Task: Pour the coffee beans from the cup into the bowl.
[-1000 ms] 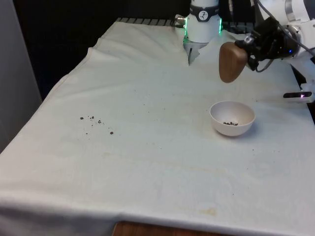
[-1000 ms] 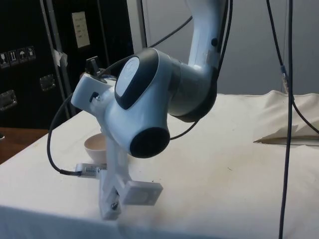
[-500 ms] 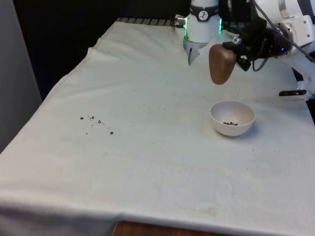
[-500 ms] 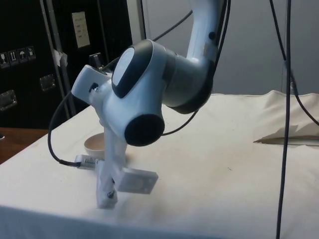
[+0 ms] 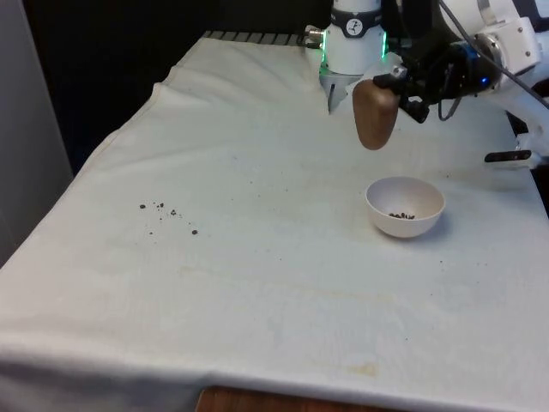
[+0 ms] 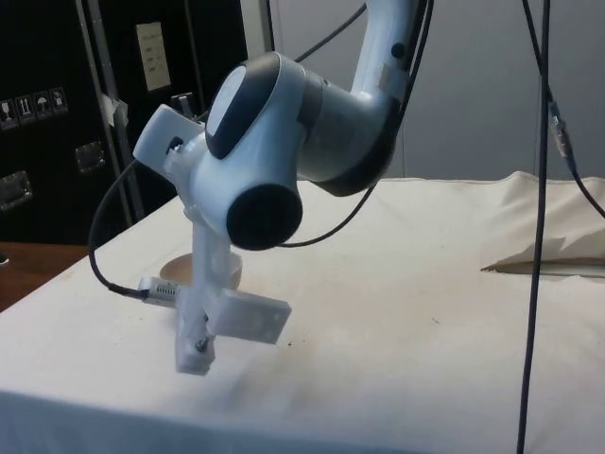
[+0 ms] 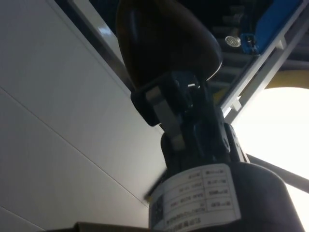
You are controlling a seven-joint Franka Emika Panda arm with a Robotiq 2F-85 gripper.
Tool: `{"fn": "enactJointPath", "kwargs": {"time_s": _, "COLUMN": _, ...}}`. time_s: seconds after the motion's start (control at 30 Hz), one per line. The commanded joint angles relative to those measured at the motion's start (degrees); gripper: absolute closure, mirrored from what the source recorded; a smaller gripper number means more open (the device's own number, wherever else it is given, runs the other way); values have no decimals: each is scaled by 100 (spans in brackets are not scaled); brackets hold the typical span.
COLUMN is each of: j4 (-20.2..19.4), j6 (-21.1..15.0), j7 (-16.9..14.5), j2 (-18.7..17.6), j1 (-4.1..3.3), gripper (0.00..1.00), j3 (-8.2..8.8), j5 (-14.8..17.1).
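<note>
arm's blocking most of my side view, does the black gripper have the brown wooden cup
Observer: Yes. The black gripper is shut on the brown wooden cup, which hangs in the air.
Operator: is it over the bowl
Observer: Not centred. In the front view the cup sits high above the white round bowl, off towards the front view's left of its middle.
Operator: any beans in there
Observer: A few dark coffee beans lie at the bottom of the bowl.
</note>
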State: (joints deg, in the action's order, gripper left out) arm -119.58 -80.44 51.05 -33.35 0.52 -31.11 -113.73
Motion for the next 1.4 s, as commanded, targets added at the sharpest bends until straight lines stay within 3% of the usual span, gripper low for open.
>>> {"fn": "enactJointPath", "kwargs": {"time_s": 0.0, "j4": 0, "j6": -46, "j7": 6, "j2": 23, "j1": 11, "gripper": 100, "j3": 11, "j5": 6}}
{"fn": "enactJointPath", "kwargs": {"time_s": 0.03, "j4": -34, "j6": -201, "j7": 0, "j2": 92, "j1": 80, "gripper": 100, "j3": -23, "j5": 46}}
{"fn": "enactJointPath", "kwargs": {"time_s": 0.23, "j4": -29, "j6": -493, "j7": 40, "j2": 241, "j1": 132, "gripper": 100, "j3": 57, "j5": 172}}
{"fn": "enactJointPath", "kwargs": {"time_s": 0.27, "j4": 0, "j6": -350, "j7": 46, "j2": 183, "j1": 63, "gripper": 100, "j3": 92, "j5": 138}}
{"fn": "enactJointPath", "kwargs": {"time_s": 0.3, "j4": -34, "j6": -544, "j7": 46, "j2": 258, "j1": 138, "gripper": 100, "j3": 74, "j5": 189}}
{"fn": "enactJointPath", "kwargs": {"time_s": 0.43, "j4": -46, "j6": -751, "j7": 74, "j2": 344, "j1": 166, "gripper": 100, "j3": 132, "j5": 286}}
{"fn": "enactJointPath", "kwargs": {"time_s": 0.5, "j4": -52, "j6": -831, "j7": 80, "j2": 378, "j1": 172, "gripper": 100, "j3": 166, "j5": 332}}
{"fn": "enactJointPath", "kwargs": {"time_s": 0.53, "j4": 0, "j6": -688, "j7": 92, "j2": 315, "j1": 97, "gripper": 100, "j3": 201, "j5": 298}}
{"fn": "enactJointPath", "kwargs": {"time_s": 0.57, "j4": -52, "j6": -877, "j7": 80, "j2": 395, "j1": 172, "gripper": 100, "j3": 183, "j5": 361}}
{"fn": "enactJointPath", "kwargs": {"time_s": 0.8, "j4": -52, "j6": -1215, "j7": 97, "j2": 510, "j1": 183, "gripper": 100, "j3": 315, "j5": 561}}
{"fn": "enactJointPath", "kwargs": {"time_s": 0.83, "j4": -17, "j6": -1089, "j7": 109, "j2": 458, "j1": 115, "gripper": 100, "j3": 355, "j5": 539}}
{"fn": "enactJointPath", "kwargs": {"time_s": 0.87, "j4": -52, "j6": -1255, "j7": 97, "j2": 521, "j1": 178, "gripper": 100, "j3": 338, "j5": 596}}
{"fn": "enactJointPath", "kwargs": {"time_s": 1.1, "j4": -74, "j6": -1553, "j7": 92, "j2": 636, "j1": 183, "gripper": 100, "j3": 464, "j5": 802}}
{"fn": "enactJointPath", "kwargs": {"time_s": 1.13, "j4": -40, "j6": -1432, "j7": 109, "j2": 596, "j1": 120, "gripper": 100, "j3": 498, "j5": 779}}
{"fn": "enactJointPath", "kwargs": {"time_s": 1.17, "j4": -80, "j6": -1587, "j7": 92, "j2": 653, "j1": 183, "gripper": 100, "j3": 481, "j5": 831}}
{"fn": "enactJointPath", "kwargs": {"time_s": 1.37, "j4": -115, "j6": -1839, "j7": 69, "j2": 768, "j1": 189, "gripper": 100, "j3": 602, "j5": 1008}}
